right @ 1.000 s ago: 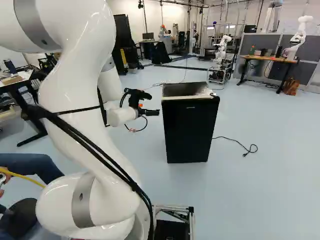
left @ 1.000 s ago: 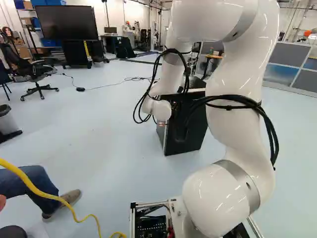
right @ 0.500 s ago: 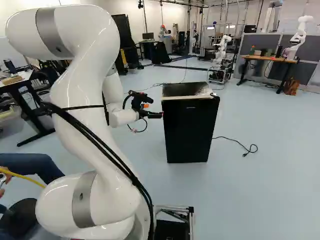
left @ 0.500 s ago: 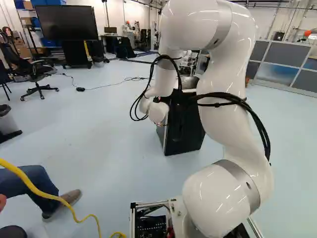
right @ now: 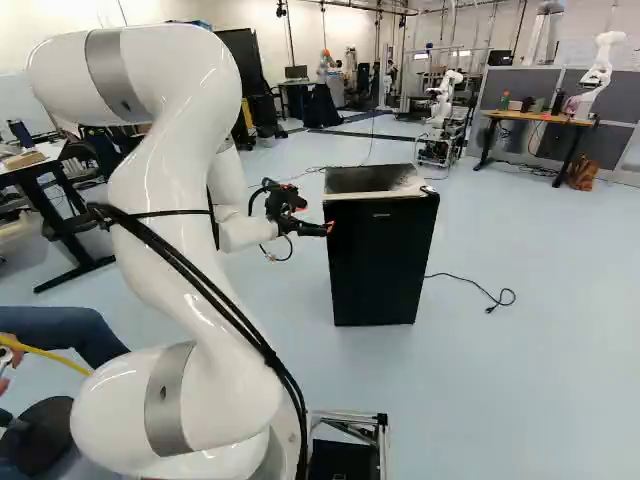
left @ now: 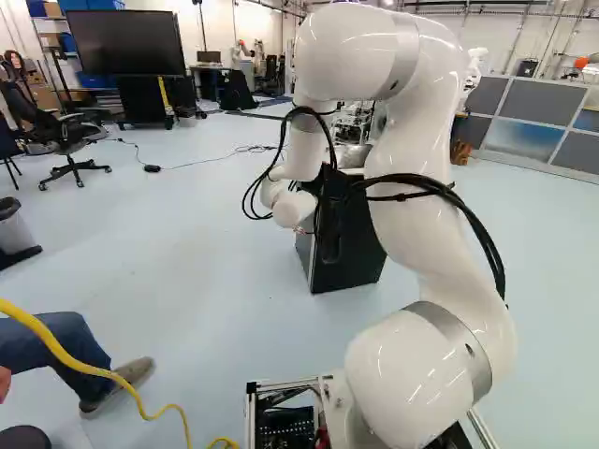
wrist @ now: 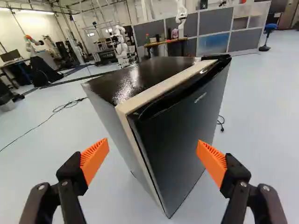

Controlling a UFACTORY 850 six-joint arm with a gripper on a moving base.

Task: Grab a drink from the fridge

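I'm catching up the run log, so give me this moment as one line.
Gripper: open, empty | black mini fridge: near corner ahead of gripper | fridge door: shut | drink: not yet grabbed

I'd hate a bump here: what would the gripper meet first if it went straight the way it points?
Most likely the fridge, near the upright edge of its door, which shows ahead of the gripper, between its open jaws. How wide the gap is, I cannot tell.

White arm (left: 416, 229), black fridge (left: 354, 267), seemingly shut
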